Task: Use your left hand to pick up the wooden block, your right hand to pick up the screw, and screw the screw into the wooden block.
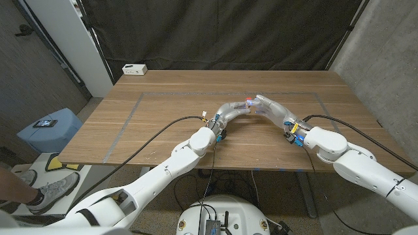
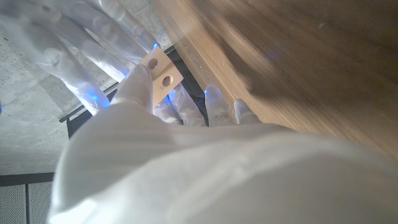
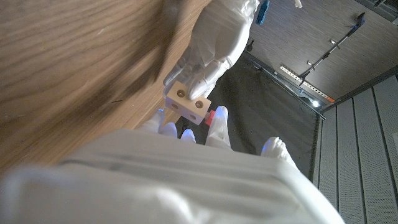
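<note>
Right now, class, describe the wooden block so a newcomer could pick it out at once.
Start at the brown table and follow the two white arms to where the hands meet above its middle. There the left hand holds the block in its fingers. It is a small pale cube with round holes in its faces, the only bare wood among white fingers.

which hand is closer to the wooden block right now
Left. The left hand grips the wooden block in its fingers, lifted off the table. The right hand meets it from the other side, fingertips by the block with something red between them.
</note>
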Controlling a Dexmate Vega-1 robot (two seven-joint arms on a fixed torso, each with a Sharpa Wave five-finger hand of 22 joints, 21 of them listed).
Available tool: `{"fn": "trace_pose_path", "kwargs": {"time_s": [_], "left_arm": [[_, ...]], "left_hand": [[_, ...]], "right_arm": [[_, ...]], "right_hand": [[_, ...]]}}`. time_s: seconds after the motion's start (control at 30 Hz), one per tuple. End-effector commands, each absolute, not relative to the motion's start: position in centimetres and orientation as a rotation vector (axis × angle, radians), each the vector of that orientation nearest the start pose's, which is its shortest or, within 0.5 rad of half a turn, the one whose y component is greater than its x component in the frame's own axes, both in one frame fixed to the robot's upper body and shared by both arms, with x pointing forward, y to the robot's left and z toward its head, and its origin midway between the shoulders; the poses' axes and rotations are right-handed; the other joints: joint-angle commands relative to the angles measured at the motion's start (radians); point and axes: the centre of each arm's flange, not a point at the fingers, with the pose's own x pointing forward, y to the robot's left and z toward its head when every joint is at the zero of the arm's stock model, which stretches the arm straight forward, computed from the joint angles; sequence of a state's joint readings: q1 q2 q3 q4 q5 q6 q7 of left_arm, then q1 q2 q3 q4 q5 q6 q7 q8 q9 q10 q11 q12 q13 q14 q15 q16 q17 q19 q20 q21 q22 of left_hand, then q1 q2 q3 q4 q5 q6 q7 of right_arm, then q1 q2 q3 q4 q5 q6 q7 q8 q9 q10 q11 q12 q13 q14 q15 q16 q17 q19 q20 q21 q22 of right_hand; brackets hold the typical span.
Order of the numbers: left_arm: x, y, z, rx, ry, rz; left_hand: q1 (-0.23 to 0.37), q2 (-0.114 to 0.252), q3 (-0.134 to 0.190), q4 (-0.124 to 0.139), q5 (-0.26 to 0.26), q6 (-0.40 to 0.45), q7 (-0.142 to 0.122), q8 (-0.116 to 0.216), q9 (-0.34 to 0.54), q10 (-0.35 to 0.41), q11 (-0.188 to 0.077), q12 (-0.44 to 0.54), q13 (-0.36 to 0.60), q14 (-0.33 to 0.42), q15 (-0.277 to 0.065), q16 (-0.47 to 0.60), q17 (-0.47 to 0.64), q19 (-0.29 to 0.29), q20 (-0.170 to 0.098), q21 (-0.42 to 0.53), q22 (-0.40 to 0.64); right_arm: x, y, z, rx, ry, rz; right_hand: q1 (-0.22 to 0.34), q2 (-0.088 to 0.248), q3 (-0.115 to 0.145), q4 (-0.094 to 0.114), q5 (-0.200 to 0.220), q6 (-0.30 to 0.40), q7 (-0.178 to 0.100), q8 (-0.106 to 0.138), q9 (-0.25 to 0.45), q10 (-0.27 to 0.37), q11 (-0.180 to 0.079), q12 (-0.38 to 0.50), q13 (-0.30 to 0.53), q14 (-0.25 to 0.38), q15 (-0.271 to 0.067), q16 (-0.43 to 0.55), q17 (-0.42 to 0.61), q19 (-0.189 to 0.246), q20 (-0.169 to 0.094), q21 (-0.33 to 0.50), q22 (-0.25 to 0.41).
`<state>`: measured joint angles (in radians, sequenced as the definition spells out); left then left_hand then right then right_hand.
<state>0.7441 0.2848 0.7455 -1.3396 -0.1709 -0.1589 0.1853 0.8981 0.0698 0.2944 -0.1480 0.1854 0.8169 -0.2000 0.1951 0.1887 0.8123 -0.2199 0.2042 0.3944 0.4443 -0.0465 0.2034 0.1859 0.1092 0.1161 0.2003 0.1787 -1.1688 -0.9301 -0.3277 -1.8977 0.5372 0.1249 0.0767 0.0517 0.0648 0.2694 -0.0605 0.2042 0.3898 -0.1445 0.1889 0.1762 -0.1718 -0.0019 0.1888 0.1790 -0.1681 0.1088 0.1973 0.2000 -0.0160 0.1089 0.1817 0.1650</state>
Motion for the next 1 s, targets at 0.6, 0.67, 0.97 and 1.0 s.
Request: {"fn": "trace_pose_path", "kwargs": {"time_s": [0.6,0.67,0.97,1.0], "left_arm": [[62.7,3.8,-6.4,0.359,-0.599,-0.404],[62.7,3.8,-6.4,0.36,-0.599,-0.404],[62.1,3.7,-6.7,0.351,-0.592,-0.41],[62.1,3.7,-6.8,0.35,-0.59,-0.413]], "left_hand": [[-0.007,-0.004,0.005,-0.001,0.006,0.009,0.0,0.006,0.003,-0.002,0.001,0.01,0.001,-0.004,-0.072,0.004,0.003,-0.002,0.009,0.004,0.005],[-0.007,-0.004,0.006,-0.001,0.006,0.009,0.001,0.006,0.003,-0.002,0.001,0.01,0.001,-0.003,-0.071,0.005,0.003,-0.002,0.01,0.004,0.005],[-0.008,-0.004,0.006,0.0,0.006,0.01,0.0,0.007,0.002,-0.003,0.001,0.01,0.001,-0.004,-0.072,0.004,0.003,-0.002,0.009,0.004,0.005],[-0.009,-0.004,0.006,0.0,0.006,0.01,0.0,0.007,0.002,-0.003,0.001,0.01,0.001,-0.004,-0.073,0.004,0.004,-0.002,0.009,0.004,0.005]], "right_arm": [[54.0,-28.1,-4.7,-0.371,-0.532,0.458],[54.1,-28.0,-4.6,-0.374,-0.532,0.461],[54.7,-27.8,-4.2,-0.382,-0.538,0.482],[54.8,-27.8,-4.2,-0.381,-0.537,0.483]], "right_hand": [[0.007,0.006,0.006,-0.002,0.003,-0.007,0.01,-0.006,0.001,-0.05,0.008,0.001,0.002,-0.11,0.006,0.004,-0.001,-0.002,-0.007,0.005,0.004],[0.007,0.005,0.006,-0.002,0.002,-0.022,0.009,-0.012,0.001,-0.055,0.008,0.0,0.003,-0.114,0.006,0.003,-0.001,-0.004,-0.007,0.005,0.004],[0.005,0.003,0.005,-0.001,0.002,-0.101,0.009,-0.027,0.001,-0.08,0.018,-0.006,0.003,-0.125,0.009,0.0,0.0,-0.015,-0.002,0.002,0.004],[0.004,0.002,0.005,-0.001,0.002,-0.103,0.009,-0.027,0.001,-0.081,0.019,-0.006,0.003,-0.125,0.009,0.0,0.0,-0.016,-0.002,0.002,0.004]]}}
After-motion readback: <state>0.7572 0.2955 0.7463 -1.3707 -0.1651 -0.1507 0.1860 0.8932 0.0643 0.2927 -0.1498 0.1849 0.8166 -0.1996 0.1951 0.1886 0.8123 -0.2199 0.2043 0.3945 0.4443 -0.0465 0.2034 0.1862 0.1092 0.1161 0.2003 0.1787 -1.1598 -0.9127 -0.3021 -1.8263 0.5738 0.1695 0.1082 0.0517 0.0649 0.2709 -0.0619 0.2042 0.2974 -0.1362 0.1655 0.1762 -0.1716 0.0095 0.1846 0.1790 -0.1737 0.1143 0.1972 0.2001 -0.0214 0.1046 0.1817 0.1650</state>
